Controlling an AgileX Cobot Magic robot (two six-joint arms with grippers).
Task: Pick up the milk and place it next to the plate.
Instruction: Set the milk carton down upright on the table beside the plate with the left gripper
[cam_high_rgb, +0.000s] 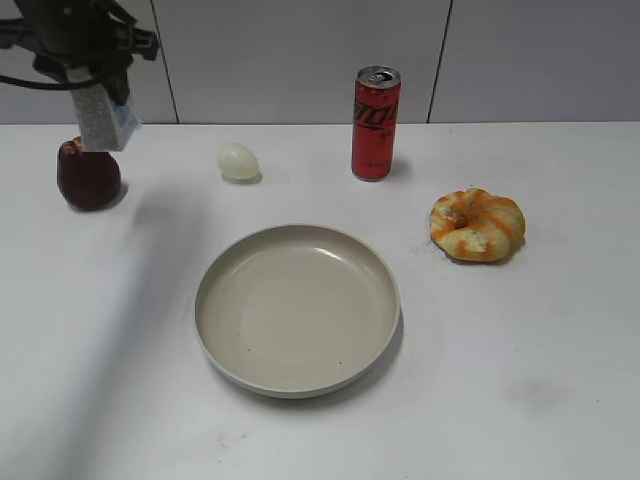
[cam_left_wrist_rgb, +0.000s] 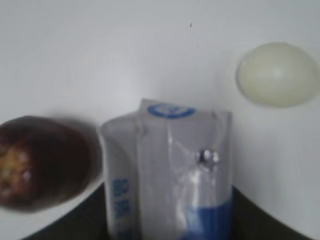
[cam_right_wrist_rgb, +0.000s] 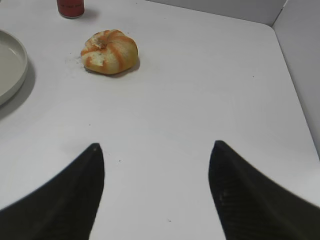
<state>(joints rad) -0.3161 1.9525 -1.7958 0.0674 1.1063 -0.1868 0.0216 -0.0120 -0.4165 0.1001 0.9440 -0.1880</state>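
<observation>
The milk (cam_high_rgb: 103, 118) is a small white and grey carton with blue markings. My left gripper (cam_high_rgb: 98, 80) is shut on it and holds it in the air at the far left, above a dark red fruit (cam_high_rgb: 88, 176). In the left wrist view the milk (cam_left_wrist_rgb: 170, 170) fills the lower middle between the dark jaws. The beige plate (cam_high_rgb: 297, 308) lies in the middle of the table; its rim also shows in the right wrist view (cam_right_wrist_rgb: 12, 65). My right gripper (cam_right_wrist_rgb: 156, 165) is open and empty over bare table.
A tall red can (cam_high_rgb: 375, 123) stands at the back. A pale egg (cam_high_rgb: 238, 161) lies left of it and also shows in the left wrist view (cam_left_wrist_rgb: 276, 74). An orange bun (cam_high_rgb: 477, 224) lies right of the plate. The dark red fruit shows in the left wrist view (cam_left_wrist_rgb: 42, 160).
</observation>
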